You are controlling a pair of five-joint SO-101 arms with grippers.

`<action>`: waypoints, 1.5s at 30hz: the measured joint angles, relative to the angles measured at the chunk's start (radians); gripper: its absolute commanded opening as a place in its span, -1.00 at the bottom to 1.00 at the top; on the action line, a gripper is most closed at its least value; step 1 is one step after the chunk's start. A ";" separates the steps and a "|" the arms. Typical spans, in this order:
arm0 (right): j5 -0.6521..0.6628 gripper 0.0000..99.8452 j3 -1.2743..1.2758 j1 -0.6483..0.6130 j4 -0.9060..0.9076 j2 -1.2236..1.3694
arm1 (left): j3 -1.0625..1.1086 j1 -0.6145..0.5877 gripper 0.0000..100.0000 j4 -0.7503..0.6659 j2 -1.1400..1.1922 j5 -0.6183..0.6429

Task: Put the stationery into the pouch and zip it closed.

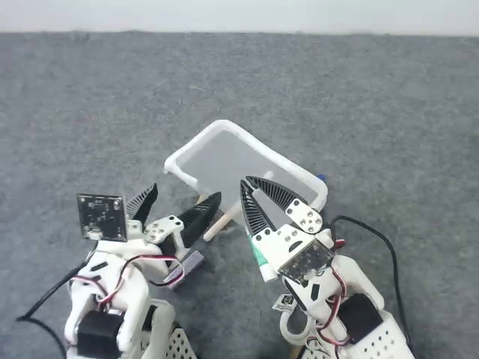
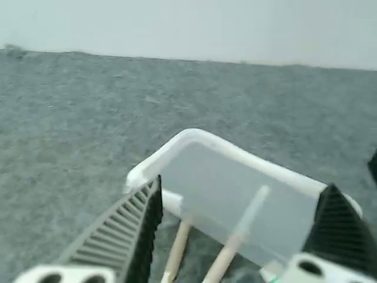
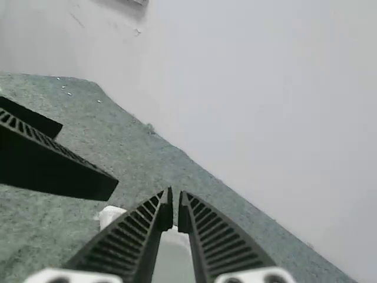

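A translucent white pouch (image 1: 238, 163) lies in the middle of the grey carpet, its near edge toward both arms. Two wooden pencils rest at that edge: one (image 2: 240, 229) reaches into the pouch, the other (image 2: 177, 247) lies just outside. A white tube with a green band (image 1: 258, 254) lies beneath the right arm. My left gripper (image 1: 185, 194) stands open just short of the pouch's near left corner, its fingers (image 2: 132, 233) wide apart with nothing between them. My right gripper (image 1: 247, 185) hovers shut over the pouch's near edge, holding nothing.
A small lavender block (image 1: 187, 267) lies on the carpet by the left arm's base. Something blue (image 1: 322, 178) peeks out at the pouch's far right corner. A pale wall (image 3: 265, 88) bounds the carpet at the back.
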 measured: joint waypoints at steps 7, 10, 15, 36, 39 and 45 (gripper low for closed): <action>0.000 -0.98 -0.006 0.000 0.209 0.000 | 0.000 -0.195 -0.23 0.000 0.000 0.052; 0.000 -0.98 -0.061 0.000 0.350 0.002 | 0.000 -0.267 -0.23 0.000 0.000 0.055; 0.000 -0.98 -0.138 0.000 0.563 -0.008 | 0.005 -0.290 -0.23 0.000 0.000 0.063; -0.098 -0.71 -0.178 0.180 0.818 -0.014 | 0.083 -0.295 -0.23 -0.037 0.000 0.066; -0.098 -0.70 -0.232 0.184 0.858 -0.005 | 0.092 -0.295 -0.23 -0.048 0.000 0.066; -0.144 -0.70 -0.327 0.180 0.878 0.222 | 0.094 -0.295 -0.23 -0.055 0.000 0.066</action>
